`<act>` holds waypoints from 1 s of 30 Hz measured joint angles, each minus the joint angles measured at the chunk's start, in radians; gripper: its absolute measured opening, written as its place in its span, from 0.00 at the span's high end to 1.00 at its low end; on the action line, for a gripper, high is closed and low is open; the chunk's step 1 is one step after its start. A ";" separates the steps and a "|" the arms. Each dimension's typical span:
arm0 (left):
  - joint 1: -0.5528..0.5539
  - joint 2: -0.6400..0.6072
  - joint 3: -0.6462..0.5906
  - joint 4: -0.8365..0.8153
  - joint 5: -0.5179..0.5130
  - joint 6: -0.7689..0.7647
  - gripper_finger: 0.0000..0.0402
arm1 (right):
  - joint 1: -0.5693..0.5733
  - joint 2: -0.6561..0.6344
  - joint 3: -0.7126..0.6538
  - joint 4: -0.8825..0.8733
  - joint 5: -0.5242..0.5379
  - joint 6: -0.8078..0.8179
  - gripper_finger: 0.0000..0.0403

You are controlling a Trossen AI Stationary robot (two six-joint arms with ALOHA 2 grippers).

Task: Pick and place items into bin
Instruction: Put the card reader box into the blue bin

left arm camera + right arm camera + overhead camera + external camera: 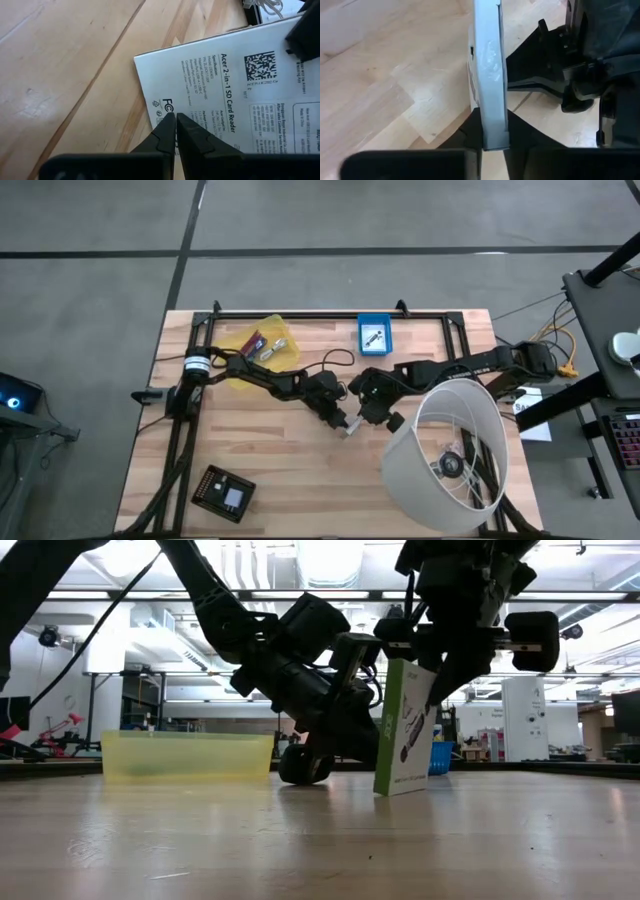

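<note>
A white printed packet with a green side (405,730) stands nearly upright at mid table, its lower edge (398,790) on the wood; it also shows in the high view (352,427). My right gripper (490,142) is shut on it from above. My left gripper (175,117), shut, sits at the packet's printed back face (225,75). The yellow bin (262,345) at the far left holds a few small items. The other loose items are too small to tell apart. My right gripper pinches the packet between its two fingers at the upper edge (490,100), coming from above and pointing down. The packet stands slightly tilted with its lower edge on the table. My left gripper lays its shut fingertips (167,125) against the printed back face, coming slanting from the table's left.
A big white lampshade (450,450) hangs above the table, at the right front in the high view. A blue box (375,333) sits at the far edge and a flat black square device (225,490) near the left front. Bare wood lies between the grippers and the bin.
</note>
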 joint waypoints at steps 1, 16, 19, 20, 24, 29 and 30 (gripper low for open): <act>0.001 0.000 0.000 -0.001 0.001 0.005 1.00 | 0.000 -0.001 0.000 0.000 0.001 0.000 0.93; 0.071 -0.157 -0.043 -0.058 0.025 0.185 1.00 | -0.062 -0.082 0.008 0.000 0.058 0.134 0.93; 0.101 -0.218 -0.048 -0.119 0.005 0.247 1.00 | -0.075 -0.109 0.008 0.013 0.115 0.166 0.93; 0.110 -0.236 -0.048 -0.131 -0.003 0.265 1.00 | -0.078 -0.121 0.009 0.018 0.133 0.178 0.93; 0.149 -0.313 -0.051 -0.154 -0.022 0.338 1.00 | -0.087 -0.161 0.013 0.035 0.211 0.232 0.93; 0.204 -0.420 -0.049 -0.133 -0.067 0.409 1.00 | -0.098 -0.202 0.013 0.069 0.356 0.270 0.93; 0.213 -0.443 -0.049 -0.134 -0.071 0.423 1.00 | -0.100 -0.205 0.013 0.072 0.371 0.275 0.93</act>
